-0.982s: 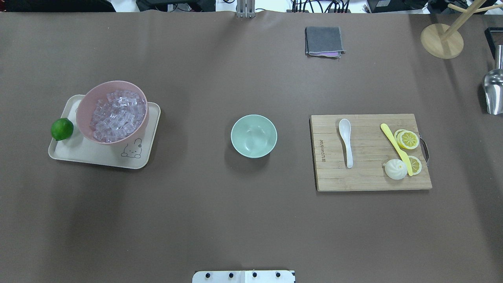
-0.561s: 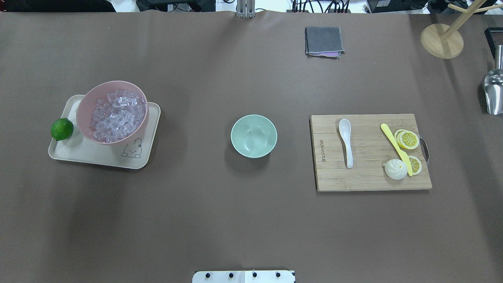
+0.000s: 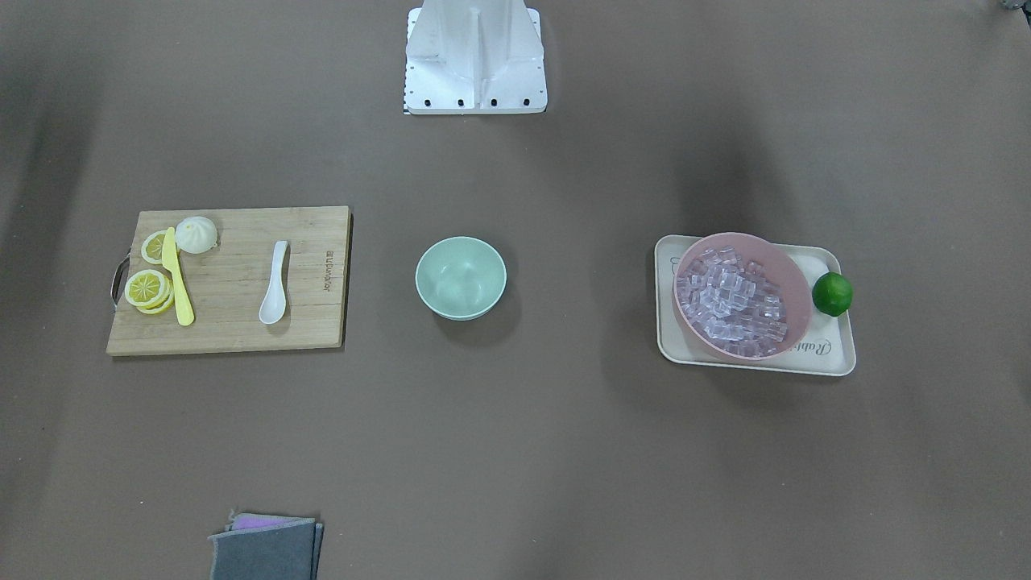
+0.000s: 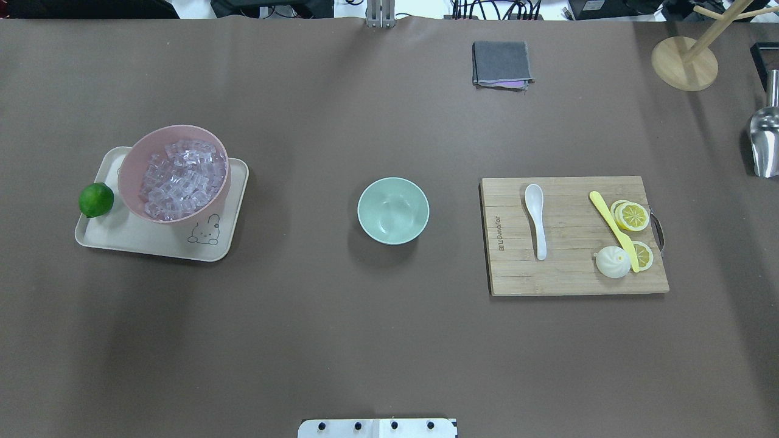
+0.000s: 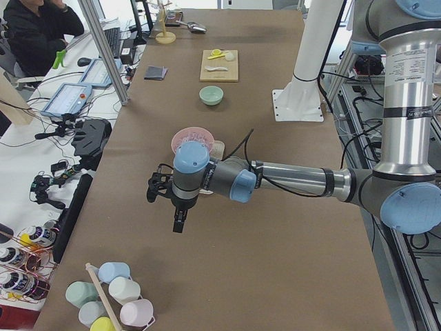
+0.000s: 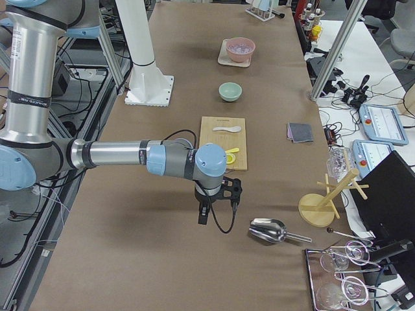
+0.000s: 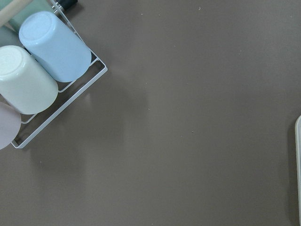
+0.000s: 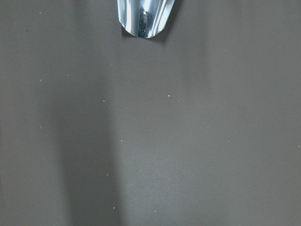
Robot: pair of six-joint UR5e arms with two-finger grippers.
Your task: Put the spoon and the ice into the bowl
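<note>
The white spoon (image 4: 535,220) lies on a wooden cutting board (image 4: 572,274) right of centre. The mint-green bowl (image 4: 392,210) stands empty at the table's middle. The ice (image 4: 181,179) is heaped in a pink bowl (image 4: 128,176) on a cream tray (image 4: 140,240) at the left. Neither gripper shows in the overhead or front views. The left gripper (image 5: 177,222) hangs over bare table near the left end, far from the ice. The right gripper (image 6: 203,215) hangs near the right end, past the board. I cannot tell whether either is open or shut.
A yellow knife (image 4: 611,228), lemon slices (image 4: 633,216) and a white bun (image 4: 612,262) share the board. A lime (image 4: 96,199) sits on the tray. A grey cloth (image 4: 501,63) lies right of centre; a wooden stand (image 4: 684,63) and a metal scoop (image 4: 765,140) lie far right. Cups on a rack (image 7: 42,61) stand at the left end.
</note>
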